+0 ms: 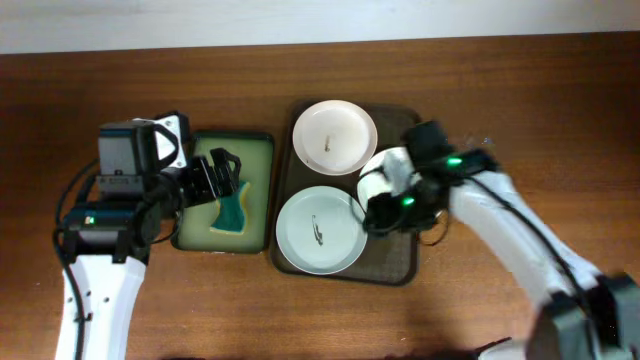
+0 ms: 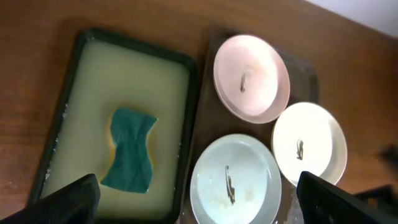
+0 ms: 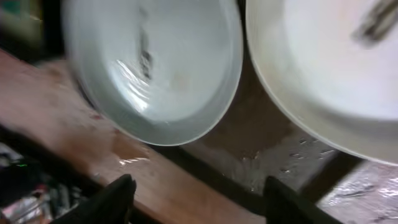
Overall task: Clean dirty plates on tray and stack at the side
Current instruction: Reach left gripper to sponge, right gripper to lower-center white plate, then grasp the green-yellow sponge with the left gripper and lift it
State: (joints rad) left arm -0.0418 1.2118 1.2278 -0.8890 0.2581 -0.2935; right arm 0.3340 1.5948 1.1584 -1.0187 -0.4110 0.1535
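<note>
Wooden table (image 1: 500, 80), where the left wrist and overhead views show three plates (image 2: 251, 78); left fingers (image 2: 65, 204), right fingers (image 3: 117, 198) gape empty

The overhead camera is looking straight down on the desk (image 1: 300, 320) from well above, taking in both arms and both trays. The left wrist camera is riding behind the left pincer (image 2: 199, 202), looking forward and down from a moderate height. Its dark fingertips (image 2: 68, 199) are framing the lower corners, with the green-lined tray (image 2: 124, 74) lying ahead and leftward and the brown tray (image 2: 301, 81) with three plates (image 2: 252, 78) ahead and rightward. The right wrist camera is sitting very near behind the right pincer (image 3: 199, 199), giving a blurred look at two plate rims just beyond its tips. All three views are sharing the pale plate (image 1: 320, 230).
</note>
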